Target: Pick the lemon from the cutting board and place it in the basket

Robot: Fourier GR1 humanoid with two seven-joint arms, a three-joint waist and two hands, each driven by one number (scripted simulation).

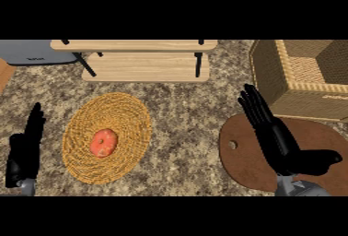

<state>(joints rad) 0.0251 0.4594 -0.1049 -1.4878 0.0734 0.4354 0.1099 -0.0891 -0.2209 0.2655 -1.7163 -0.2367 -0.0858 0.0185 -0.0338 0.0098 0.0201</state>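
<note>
A brown round cutting board with a small hole lies at the right of the counter. My right hand hovers over it, open, fingers straight and pointing up-left, thumb out to the right. No lemon shows on the board; the hand hides part of it. The wicker basket stands at the far right, just beyond the board. An orange-red round fruit rests on a woven round mat at centre left. My left hand rests open at the left edge, fingers up.
A low wooden shelf on black legs stands at the back centre. A grey appliance sits in the back left corner. Speckled stone counter lies between the mat and the board.
</note>
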